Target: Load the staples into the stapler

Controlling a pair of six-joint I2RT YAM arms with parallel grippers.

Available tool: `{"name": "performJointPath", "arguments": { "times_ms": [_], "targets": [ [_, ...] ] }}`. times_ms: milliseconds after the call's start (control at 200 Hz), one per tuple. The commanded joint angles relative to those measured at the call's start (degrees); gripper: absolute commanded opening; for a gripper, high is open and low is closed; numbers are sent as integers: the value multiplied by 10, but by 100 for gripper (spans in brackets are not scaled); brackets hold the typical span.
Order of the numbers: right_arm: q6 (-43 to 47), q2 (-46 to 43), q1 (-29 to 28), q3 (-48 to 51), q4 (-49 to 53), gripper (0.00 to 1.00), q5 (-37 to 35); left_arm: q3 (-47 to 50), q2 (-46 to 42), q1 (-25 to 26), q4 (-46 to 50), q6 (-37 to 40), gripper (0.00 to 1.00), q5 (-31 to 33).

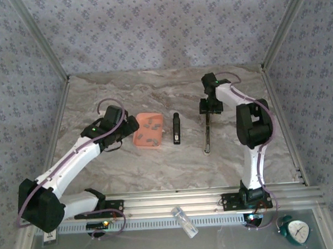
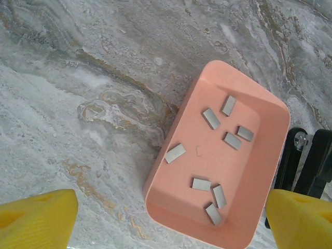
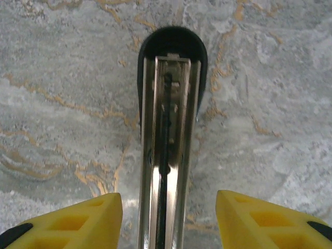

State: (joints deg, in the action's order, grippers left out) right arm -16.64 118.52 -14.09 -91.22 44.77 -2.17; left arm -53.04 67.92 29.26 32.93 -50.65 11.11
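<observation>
Left claw point(image 2: 171, 212) gapes open above the staples point(image 2: 211, 118) in the tray point(image 2: 259, 171). At its three o'clock, the right claw point(image 3: 168, 207), open, straddles the stapler point(image 3: 168, 129).

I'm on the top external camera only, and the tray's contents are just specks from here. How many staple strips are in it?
Observer: Eight staples, lying loose and flat in the tray, none stacked.
Operator: Is the left gripper holding one?
Observer: No. The left gripper is open, with its fingers wide apart and gripping nothing.
Operator: And the right one, is it on the stapler?
Observer: The right gripper straddles the stapler and appears not to touch it. Bare table shows between each finger and the metal.
</observation>
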Motion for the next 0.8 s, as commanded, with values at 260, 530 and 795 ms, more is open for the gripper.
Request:
{"name": "performJointPath", "arguments": {
  "times_ms": [260,530,795],
  "targets": [
    [16,79,18,-69,3,41,13,23,5,-40,-12,-14,94,-71],
    [28,38,15,-26,-42,16,14,18,0,-44,-7,8,94,-69],
    [58,-140,-22,147,-165,12,82,65,-7,-50,-68,13,97,-116]
  ]
}}
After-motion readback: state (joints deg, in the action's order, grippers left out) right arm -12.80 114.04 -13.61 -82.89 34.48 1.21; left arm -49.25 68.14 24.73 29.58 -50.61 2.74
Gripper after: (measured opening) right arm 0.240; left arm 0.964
